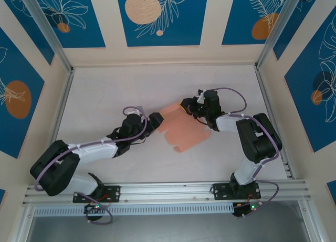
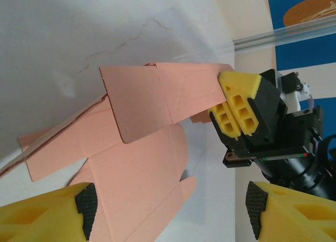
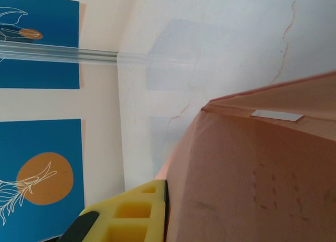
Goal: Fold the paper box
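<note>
The paper box [image 1: 184, 129] is a salmon-pink cut-out sheet with tabs, lying mid-table with one panel lifted. In the left wrist view the paper box [image 2: 142, 163] spreads under my left gripper [image 2: 172, 213], whose jaws stand wide open over the sheet's near part. My left gripper [image 1: 156, 121] sits at the sheet's left edge. My right gripper [image 1: 188, 106] is at the sheet's far right corner, shut on the raised flap. In the left wrist view my right gripper [image 2: 239, 113] pinches that flap's corner. In the right wrist view the paper box [image 3: 262, 174] lies flat against one of the fingers [image 3: 131, 216]; the other is hidden behind the paper.
The white table top [image 1: 105, 90] is bounded by aluminium rails at the front [image 1: 168, 192] and sides [image 1: 60, 103]. Cream walls with blue panels [image 1: 157, 16] close in the back and both sides. Bare room lies behind and in front of the sheet.
</note>
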`<act>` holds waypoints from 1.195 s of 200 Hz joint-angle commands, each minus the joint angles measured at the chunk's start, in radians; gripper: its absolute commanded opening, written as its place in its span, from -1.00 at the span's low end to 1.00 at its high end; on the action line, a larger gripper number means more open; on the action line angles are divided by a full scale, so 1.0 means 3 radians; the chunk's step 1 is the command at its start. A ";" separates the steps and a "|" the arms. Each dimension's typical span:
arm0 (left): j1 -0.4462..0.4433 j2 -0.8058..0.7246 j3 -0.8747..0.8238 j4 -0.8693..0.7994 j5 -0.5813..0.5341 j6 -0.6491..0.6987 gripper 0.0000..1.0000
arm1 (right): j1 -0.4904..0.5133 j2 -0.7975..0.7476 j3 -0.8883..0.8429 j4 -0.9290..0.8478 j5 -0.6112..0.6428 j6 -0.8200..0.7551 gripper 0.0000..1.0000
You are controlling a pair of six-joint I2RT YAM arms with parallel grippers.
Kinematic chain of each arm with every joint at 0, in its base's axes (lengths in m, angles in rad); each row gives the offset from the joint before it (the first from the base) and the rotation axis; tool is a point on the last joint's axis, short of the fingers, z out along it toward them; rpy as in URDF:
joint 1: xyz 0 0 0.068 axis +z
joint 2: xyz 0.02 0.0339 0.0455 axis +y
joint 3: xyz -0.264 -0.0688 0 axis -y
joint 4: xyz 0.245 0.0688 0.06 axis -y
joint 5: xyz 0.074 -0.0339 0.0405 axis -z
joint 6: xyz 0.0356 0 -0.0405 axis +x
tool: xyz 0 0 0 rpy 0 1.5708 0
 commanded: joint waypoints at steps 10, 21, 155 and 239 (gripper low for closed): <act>0.0108 0.0192 0.0120 0.0327 -0.0067 0.0023 0.37 | 0.0021 0.0043 0.0014 -0.0076 -0.0010 -0.0131 -0.77; 0.0149 0.0263 0.0134 0.0436 -0.0045 0.0048 0.29 | 0.0023 0.0035 0.0016 -0.0079 -0.0015 -0.0131 -0.77; 0.0319 0.0805 0.0274 0.0948 0.0220 0.0125 -0.48 | 0.0036 0.0095 0.0048 -0.0081 -0.0020 -0.0147 -0.76; 0.0340 0.0957 0.0083 0.1523 0.0096 0.0421 -0.96 | 0.0041 0.0069 0.0040 -0.0131 -0.0096 -0.0151 -0.26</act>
